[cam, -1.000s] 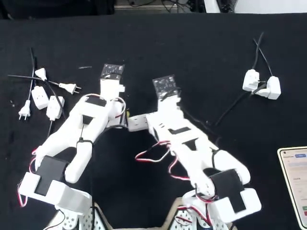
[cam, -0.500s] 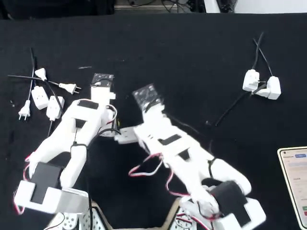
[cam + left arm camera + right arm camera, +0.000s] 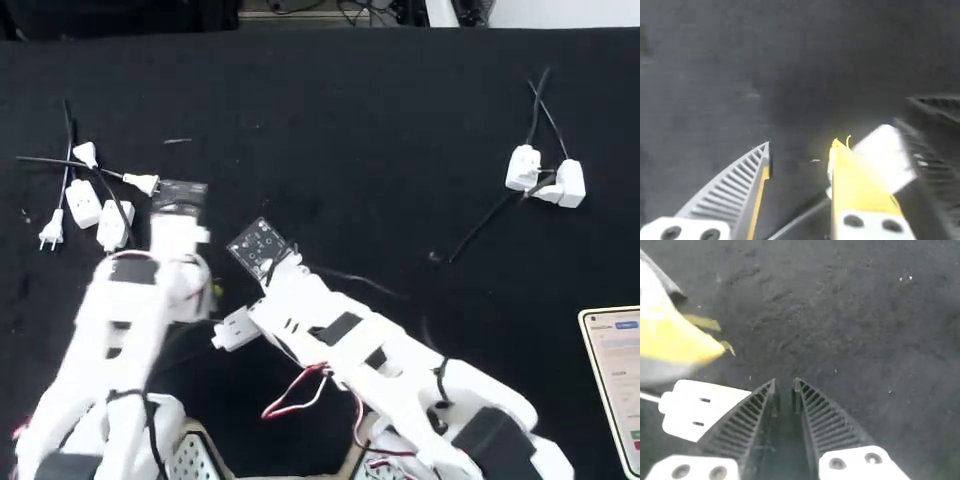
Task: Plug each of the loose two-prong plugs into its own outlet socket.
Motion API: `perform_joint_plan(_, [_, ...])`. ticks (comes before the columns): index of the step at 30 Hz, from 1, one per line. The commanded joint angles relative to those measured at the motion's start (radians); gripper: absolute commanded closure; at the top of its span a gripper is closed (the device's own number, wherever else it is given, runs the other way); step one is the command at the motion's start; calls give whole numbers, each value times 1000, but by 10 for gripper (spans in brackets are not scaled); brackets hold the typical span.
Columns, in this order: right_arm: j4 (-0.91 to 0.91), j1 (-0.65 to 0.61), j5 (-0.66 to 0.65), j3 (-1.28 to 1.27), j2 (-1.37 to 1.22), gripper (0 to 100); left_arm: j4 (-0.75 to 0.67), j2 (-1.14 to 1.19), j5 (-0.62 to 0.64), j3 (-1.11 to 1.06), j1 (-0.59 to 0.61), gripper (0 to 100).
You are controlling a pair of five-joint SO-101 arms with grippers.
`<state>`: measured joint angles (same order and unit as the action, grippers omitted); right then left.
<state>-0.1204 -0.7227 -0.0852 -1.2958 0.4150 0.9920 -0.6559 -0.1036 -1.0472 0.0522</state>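
Note:
My left gripper (image 3: 801, 145) hangs open over bare black cloth, nothing between its yellow-lined fingers. My right gripper (image 3: 785, 382) is nearly shut. A white outlet socket (image 3: 695, 410) with two slots shows right beside one of its black ribbed fingers; contact cannot be told. That socket (image 3: 885, 155) also shows past my left gripper's finger. In the high view it (image 3: 235, 330) sits between the left arm (image 3: 130, 290) and the right arm (image 3: 340, 340). Loose two-prong plugs (image 3: 145, 183) and small sockets (image 3: 83, 203) lie at the far left.
Two more white plug bodies (image 3: 545, 178) with black cords lie at the far right. A phone (image 3: 615, 380) rests at the right edge. The table (image 3: 380, 110) is covered in black cloth.
Both arms have swung to the left and drawn back toward the near edge. The white socket beside the right arm has shifted the same way.

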Motion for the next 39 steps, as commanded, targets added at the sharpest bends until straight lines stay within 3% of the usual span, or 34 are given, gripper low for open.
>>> perform_joint_plan(1, [-6,14,-9,-7,94,942,74,-98,-68,12,156,795])
perform_joint_plan(5, [-94,74,-17,-48,234,939,264,-164,-258,18,193,794])
perform_joint_plan(9, [-290,210,-11,-21,409,939,359,-192,-379,7,142,794])
perform_joint_plan(14, [-362,433,-9,-47,587,942,367,-196,-468,-24,5,787])
perform_joint_plan(17, [-362,509,-9,-71,645,942,287,-196,-477,-97,-77,738])
perform_joint_plan(23, [-362,511,9,-81,656,942,98,-195,-493,-222,-74,744])
perform_joint_plan(32, [-308,511,43,-116,656,942,89,-195,-698,-165,77,802])
perform_joint_plan(39, [-298,471,48,-131,656,942,74,-195,-726,-137,93,800])
